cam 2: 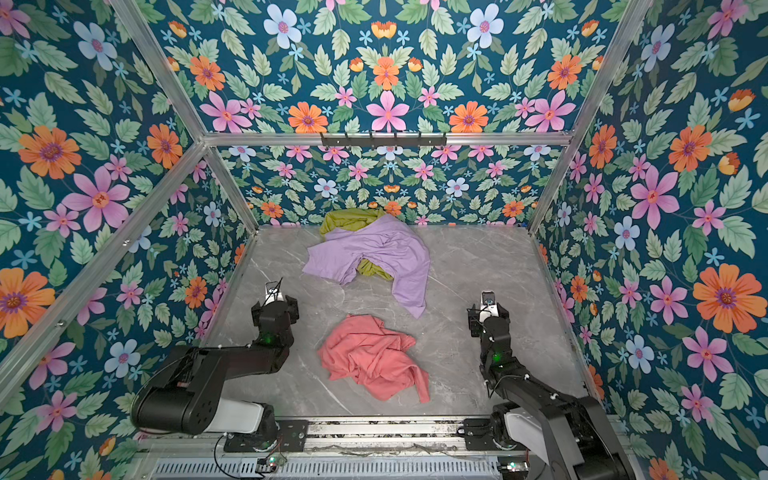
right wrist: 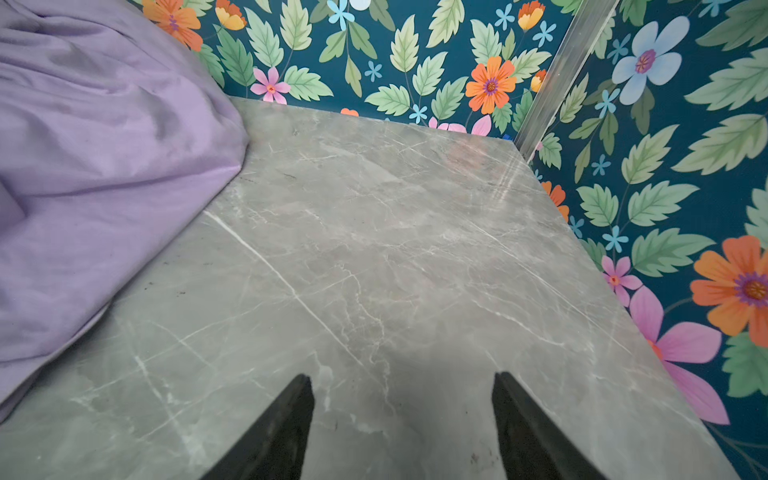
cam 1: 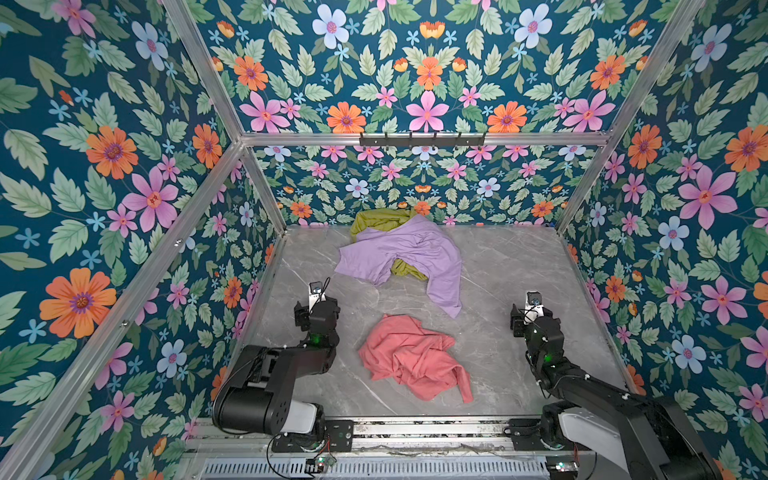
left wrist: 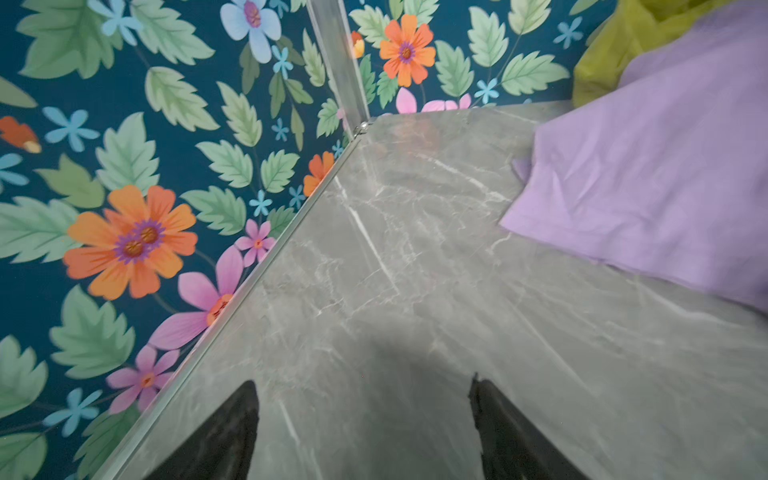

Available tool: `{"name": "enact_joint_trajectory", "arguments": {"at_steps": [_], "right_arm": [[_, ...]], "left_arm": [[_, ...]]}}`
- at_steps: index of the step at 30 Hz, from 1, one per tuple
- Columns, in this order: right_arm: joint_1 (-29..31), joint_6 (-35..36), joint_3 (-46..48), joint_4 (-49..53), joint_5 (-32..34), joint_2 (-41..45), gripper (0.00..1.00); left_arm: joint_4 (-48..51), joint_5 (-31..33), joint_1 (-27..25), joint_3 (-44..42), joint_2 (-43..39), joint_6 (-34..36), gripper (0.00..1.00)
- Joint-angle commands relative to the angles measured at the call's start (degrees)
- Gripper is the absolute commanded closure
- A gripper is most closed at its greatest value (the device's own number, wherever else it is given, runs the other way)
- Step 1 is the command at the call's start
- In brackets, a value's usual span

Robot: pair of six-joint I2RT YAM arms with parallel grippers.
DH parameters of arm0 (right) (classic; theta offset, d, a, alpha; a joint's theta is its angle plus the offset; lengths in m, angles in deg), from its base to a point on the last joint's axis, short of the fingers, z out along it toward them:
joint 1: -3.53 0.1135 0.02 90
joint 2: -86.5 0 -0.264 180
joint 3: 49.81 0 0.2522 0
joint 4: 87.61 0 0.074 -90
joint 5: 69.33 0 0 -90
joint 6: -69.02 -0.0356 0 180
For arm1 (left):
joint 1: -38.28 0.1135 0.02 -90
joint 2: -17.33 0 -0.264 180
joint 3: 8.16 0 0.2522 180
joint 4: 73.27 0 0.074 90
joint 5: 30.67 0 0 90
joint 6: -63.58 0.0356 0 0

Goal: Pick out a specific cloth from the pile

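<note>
- Two grippers sit low over the grey marble tabletop (cam 1: 519, 270), one at each side, both with nothing in them.
- Left gripper (left wrist: 363, 415): its wrist view shows the two black fingers (left wrist: 232, 432) spread wide apart with only bare marble between them. Ahead of those fingers and off to one side lies a flat edge of the lilac cloth (left wrist: 648, 178), with olive-green cloth (left wrist: 615, 45) peeking out behind it.
- Between the two grippers, nearer the front rail than either fingertip pair, the cloth (cam 1: 411, 357) lies crumpled in salmon pink, on its own and touched by neither gripper.
- Beyond it, toward the back wall, the pile (cam 2: 374, 257) is the lilac cloth draped over the olive-green one; its long lilac tail ends near the pink cloth without touching it.
- Right gripper (right wrist: 401, 415): fingers (right wrist: 523, 428) also held well apart over bare marble, with lilac folds ahead and to one side of them.
</note>
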Motion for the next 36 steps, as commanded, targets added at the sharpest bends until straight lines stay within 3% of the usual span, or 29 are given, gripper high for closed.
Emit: {"name": "enact_joint_trajectory", "arguments": {"at_steps": [1, 26, 36], "right_arm": [[-0.86, 0.28, -1.31, -9.80, -1.40, -3.88, 0.31], [-4.48, -4.01, -5.28, -12.47, -5.14, -13.65, 0.29], [-6.50, -5.69, -7.10, -8.77, -7.55, -13.95, 0.29]], "left_arm": [[-8.91, -6.65, 1.82, 1.32, 2.62, -0.65, 0.20], [-17.29, -18.84, 7.69, -1.12, 7.94, -3.25, 0.23], [-19.44, -19.02, 7.78, -1.59, 8.73, -3.16, 0.14]]}}
